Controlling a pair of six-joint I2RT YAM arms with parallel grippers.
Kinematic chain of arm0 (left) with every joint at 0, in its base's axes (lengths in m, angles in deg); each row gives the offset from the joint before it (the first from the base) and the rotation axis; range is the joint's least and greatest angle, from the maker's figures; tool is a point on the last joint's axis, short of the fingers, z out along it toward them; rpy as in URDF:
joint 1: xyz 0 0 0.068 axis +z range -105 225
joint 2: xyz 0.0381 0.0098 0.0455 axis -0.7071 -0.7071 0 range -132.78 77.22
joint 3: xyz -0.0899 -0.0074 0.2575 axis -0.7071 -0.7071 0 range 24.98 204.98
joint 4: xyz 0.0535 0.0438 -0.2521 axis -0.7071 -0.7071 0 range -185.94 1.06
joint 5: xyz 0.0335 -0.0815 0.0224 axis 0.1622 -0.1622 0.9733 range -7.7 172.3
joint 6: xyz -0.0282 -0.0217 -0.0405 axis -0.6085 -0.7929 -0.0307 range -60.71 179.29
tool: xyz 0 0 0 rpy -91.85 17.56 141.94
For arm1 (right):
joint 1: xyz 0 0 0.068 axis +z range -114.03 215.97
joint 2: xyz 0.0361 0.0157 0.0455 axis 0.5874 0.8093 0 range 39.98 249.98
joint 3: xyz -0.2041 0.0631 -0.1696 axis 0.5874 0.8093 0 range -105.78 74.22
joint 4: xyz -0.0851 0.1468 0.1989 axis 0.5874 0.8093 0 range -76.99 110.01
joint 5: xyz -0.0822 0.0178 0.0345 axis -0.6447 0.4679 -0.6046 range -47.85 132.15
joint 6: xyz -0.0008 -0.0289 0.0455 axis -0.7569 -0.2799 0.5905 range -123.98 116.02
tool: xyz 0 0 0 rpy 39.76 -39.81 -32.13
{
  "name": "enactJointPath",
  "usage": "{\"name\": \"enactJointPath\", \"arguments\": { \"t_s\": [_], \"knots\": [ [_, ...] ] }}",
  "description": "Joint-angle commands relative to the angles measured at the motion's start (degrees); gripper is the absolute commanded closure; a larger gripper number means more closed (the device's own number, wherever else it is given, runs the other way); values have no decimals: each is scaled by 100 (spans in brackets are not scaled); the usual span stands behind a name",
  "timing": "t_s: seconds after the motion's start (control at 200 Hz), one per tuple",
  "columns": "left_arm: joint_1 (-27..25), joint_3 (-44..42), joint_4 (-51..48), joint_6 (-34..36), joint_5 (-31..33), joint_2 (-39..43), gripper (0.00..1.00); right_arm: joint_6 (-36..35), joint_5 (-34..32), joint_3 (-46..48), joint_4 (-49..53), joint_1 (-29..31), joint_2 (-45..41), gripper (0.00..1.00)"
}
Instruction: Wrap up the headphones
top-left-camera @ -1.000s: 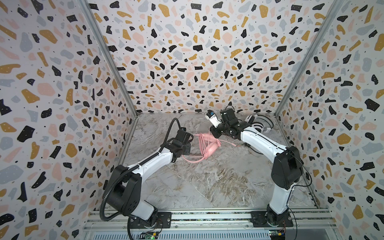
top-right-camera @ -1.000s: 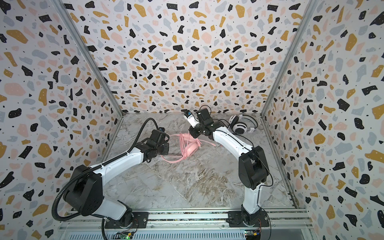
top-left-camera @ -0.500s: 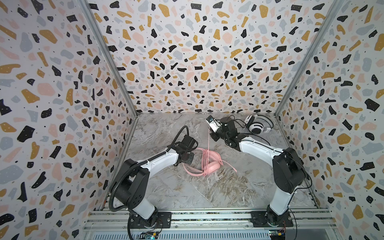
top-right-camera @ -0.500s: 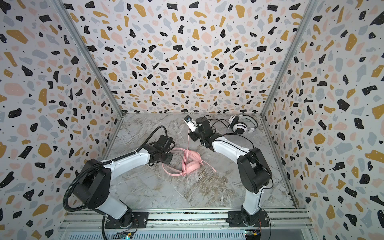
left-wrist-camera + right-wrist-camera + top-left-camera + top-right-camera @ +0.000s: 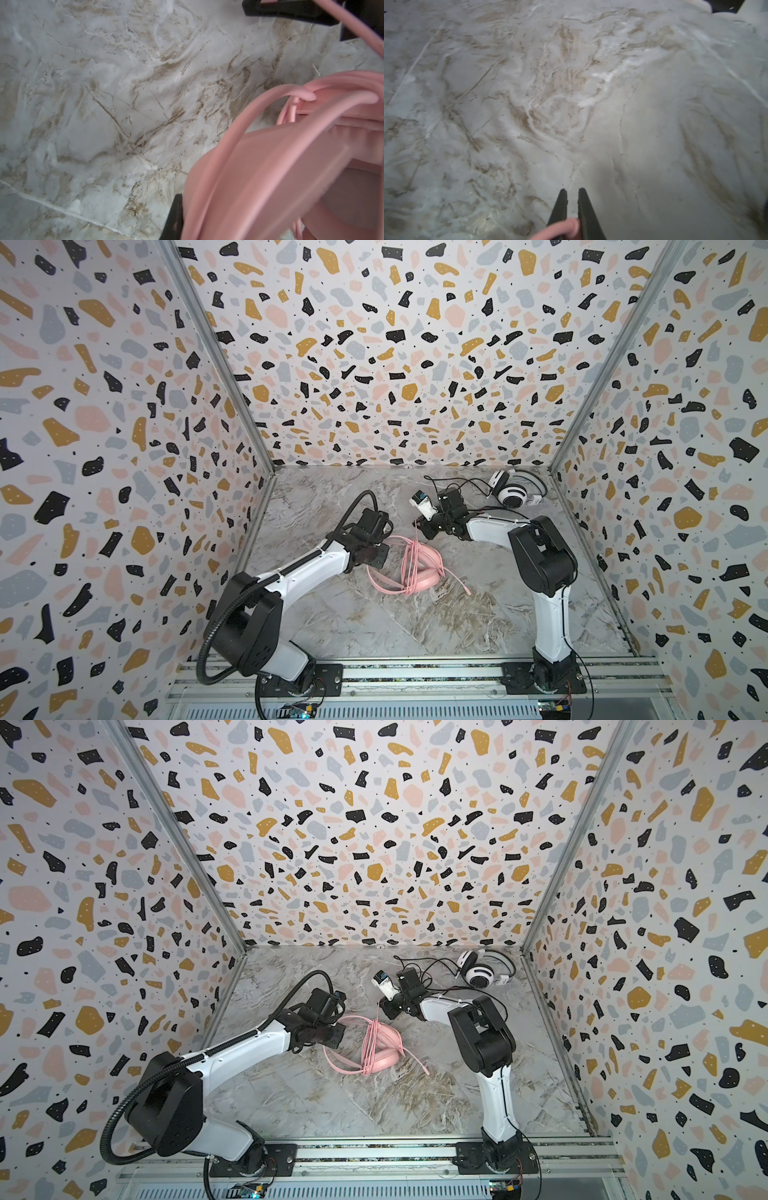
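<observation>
Showed an all-pink headset [image 5: 429,577] with pink cord [image 5: 411,560] on a grey-white marble-patterned table [image 5: 374,622] veined brown, a white-and-black headset [image 5: 514,494], white-and-black arms [image 5: 307,568], and white walls [image 5: 395,344] speckled with black, ochre, pink and grey terrazzo chips.

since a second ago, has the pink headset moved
Yes: the pink headset has come forward, away from the back wall and toward the front rail.
</observation>
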Motion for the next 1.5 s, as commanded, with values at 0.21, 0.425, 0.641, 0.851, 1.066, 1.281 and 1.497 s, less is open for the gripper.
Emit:
{"name": "enactJointPath", "arguments": {
  "t_s": [0.21, 0.425, 0.641, 0.851, 1.066, 1.281, 1.497],
  "knots": [
    [5, -182, 429, 165, -1180, 783, 100, 660, 2036, 385, -200, -611, -561, 62],
    [487, -182, 664, 80, -2698, 688, 100, 897, 2520, 461, 518, -926, -967, 55],
    [1133, -300, 1268, -342, -3763, 754, 100, 1348, 3077, 833, 458, -1152, -1318, 34],
    [1192, -338, 1661, -658, -4165, 728, 100, 1563, 3337, 998, 229, -1333, -1287, 9],
    [1469, -385, 1776, -1024, -3628, 764, 100, 2262, 3041, 1669, -570, -1621, -1730, 7],
    [1832, -602, 1983, -1411, -3069, 897, 100, 2441, 1846, 2463, -617, -2039, -2294, 7],
    [2143, -731, 2096, -1960, -2236, 759, 100, 3165, 1049, 3781, -1441, -2032, -3102, 9]
  ]
}}
